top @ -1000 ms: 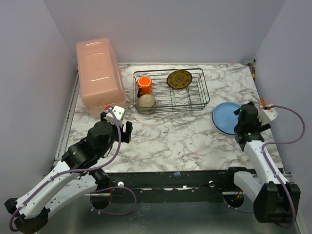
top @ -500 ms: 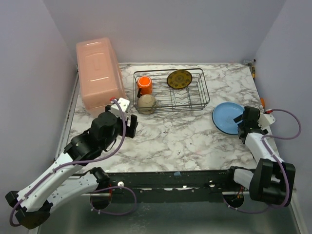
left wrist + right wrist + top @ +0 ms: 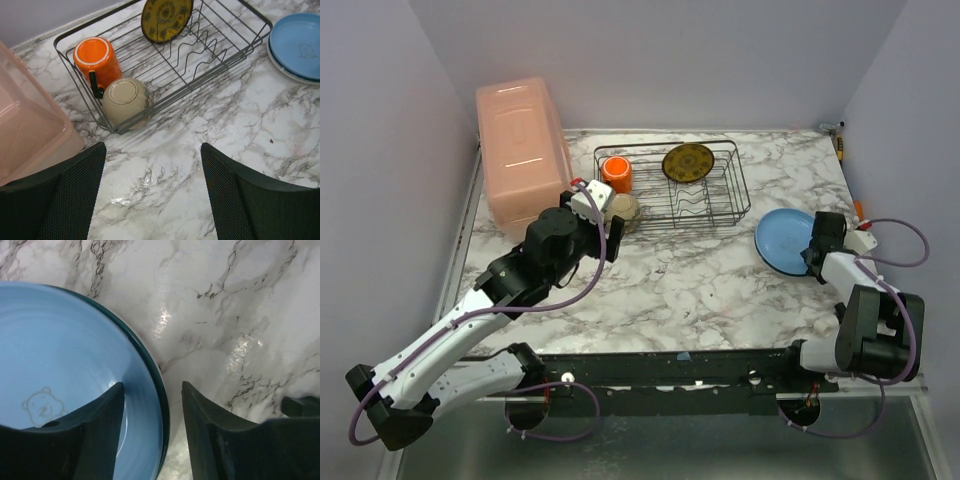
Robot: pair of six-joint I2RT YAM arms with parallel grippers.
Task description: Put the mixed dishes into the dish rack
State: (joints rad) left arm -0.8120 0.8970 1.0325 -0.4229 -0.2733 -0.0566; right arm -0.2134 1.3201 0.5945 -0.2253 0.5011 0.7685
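The black wire dish rack [image 3: 672, 226] at the back holds an orange mug [image 3: 616, 173], a small beige bowl [image 3: 623, 208] and a yellow-brown plate [image 3: 688, 162] standing upright in its slots. At the right a light-blue plate [image 3: 782, 240] lies on a plate with a dark teal rim [image 3: 163, 410]. My right gripper [image 3: 152, 385] straddles their right edge. One finger is over the blue plate [image 3: 65, 355] and the other over the table, with gaps still showing. My left gripper [image 3: 152, 150] hangs open and empty over bare marble, in front of the rack's [image 3: 250, 44] left corner.
A big pink lidded box [image 3: 523, 150] stands left of the rack, close to my left arm. Walls close in the table on the left, back and right. Marble tabletop [image 3: 700, 280] lies between the two arms.
My left arm has swung forward and right to the rack's front-left corner. The right gripper has dropped to the blue plate's edge, and its jaws have narrowed around the rim.
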